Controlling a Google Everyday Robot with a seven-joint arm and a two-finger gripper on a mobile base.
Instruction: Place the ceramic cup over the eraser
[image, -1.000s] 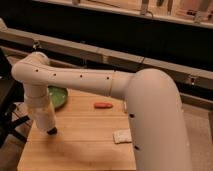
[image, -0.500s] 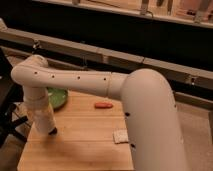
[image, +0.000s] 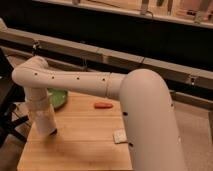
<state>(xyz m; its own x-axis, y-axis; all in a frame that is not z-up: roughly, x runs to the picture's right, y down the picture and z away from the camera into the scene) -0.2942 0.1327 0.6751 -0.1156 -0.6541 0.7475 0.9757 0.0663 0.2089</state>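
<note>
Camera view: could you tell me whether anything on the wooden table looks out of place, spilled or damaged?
Nothing stands out. The green plate, the orange object and the small white block lie apart on the wooden table, with no spill. The gripper is well above the table's left side. No ceramic cup is visible.

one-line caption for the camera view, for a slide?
White robot arm lowers its pincer over the wooden table, near a green plate and orange object.

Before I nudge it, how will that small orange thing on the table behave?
The orange thing looks long and rounded, so it may roll sideways. It seems small, probably light, and skids easily on the smooth wooden table. The gripper hovers left of it.
</note>
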